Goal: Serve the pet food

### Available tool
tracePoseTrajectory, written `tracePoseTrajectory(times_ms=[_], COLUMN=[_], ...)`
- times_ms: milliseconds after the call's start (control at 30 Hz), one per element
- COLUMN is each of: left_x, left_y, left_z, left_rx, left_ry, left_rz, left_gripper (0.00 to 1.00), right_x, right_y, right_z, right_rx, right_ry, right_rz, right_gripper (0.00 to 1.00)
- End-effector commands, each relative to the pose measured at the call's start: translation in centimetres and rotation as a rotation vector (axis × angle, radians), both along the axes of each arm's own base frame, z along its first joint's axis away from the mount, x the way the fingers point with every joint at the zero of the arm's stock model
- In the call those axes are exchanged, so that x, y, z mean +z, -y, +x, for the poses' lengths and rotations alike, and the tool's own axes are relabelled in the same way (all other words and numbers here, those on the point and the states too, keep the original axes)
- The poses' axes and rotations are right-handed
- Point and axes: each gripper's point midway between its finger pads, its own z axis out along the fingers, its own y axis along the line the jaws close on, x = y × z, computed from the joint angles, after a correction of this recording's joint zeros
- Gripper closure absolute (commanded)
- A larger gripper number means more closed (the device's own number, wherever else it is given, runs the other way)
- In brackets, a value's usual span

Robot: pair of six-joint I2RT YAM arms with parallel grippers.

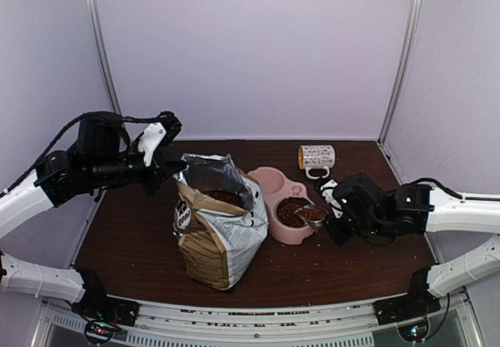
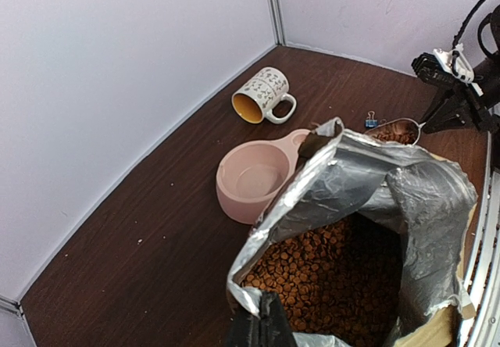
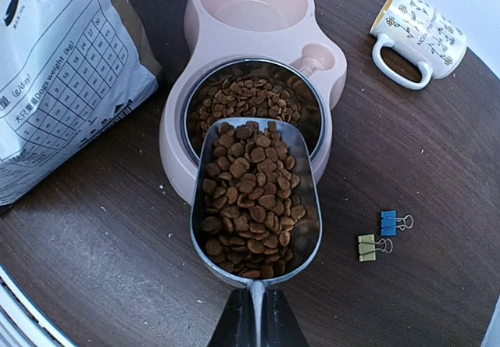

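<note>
My right gripper point(image 3: 255, 323) is shut on the handle of a metal scoop point(image 3: 254, 198) heaped with reddish-brown pet food point(image 3: 251, 194). The scoop's front lip hangs over the near compartment of the pink double bowl point(image 3: 176, 163), which holds more kibble point(image 3: 250, 101); the far compartment point(image 3: 250, 3) has none. In the top view the scoop point(image 1: 312, 215) sits at the bowl's point(image 1: 272, 180) right side. My left gripper point(image 2: 262, 327) is shut on the foil rim of the open "DOG" bag point(image 2: 375, 191), which is full of kibble point(image 2: 328, 273). The bag point(image 1: 215, 226) stands left of the bowl.
A patterned mug point(image 1: 316, 157) lies on its side behind the bowl, right of it in the right wrist view point(image 3: 418, 34). Two binder clips, blue point(image 3: 391, 223) and green point(image 3: 367, 247), lie right of the scoop. Walls close the table on three sides.
</note>
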Motion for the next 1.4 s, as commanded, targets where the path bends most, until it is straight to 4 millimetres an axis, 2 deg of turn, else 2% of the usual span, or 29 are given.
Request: tracePoseTrajectory(times_ms=[0, 400, 1067, 1367], left_x=[3.4, 3.3, 3.4, 3.4], left_y=[-0.6, -0.5, -0.6, -0.5], left_z=[0.8, 0.8, 0.7, 0.6], left_rx=[0.031, 0.029, 0.025, 0.021], left_ry=[0.114, 0.111, 0.114, 0.114], left_rz=[-0.068, -0.067, -0.069, -0.071], left_gripper=[1.0, 1.0, 1.0, 1.0], right_x=[1.4, 2.3, 2.3, 3.0], right_y=[-0.2, -0.2, 0.2, 0.1], right_z=[0.4, 0.8, 0.8, 1.0], right_rx=[0.0, 0.014, 0.058, 0.087], right_ry=[-0.006, -0.06, -0.146, -0.184], right_rz=[-0.007, -0.089, -0.212, -0.293], right_gripper=[1.0, 1.0, 1.0, 1.0])
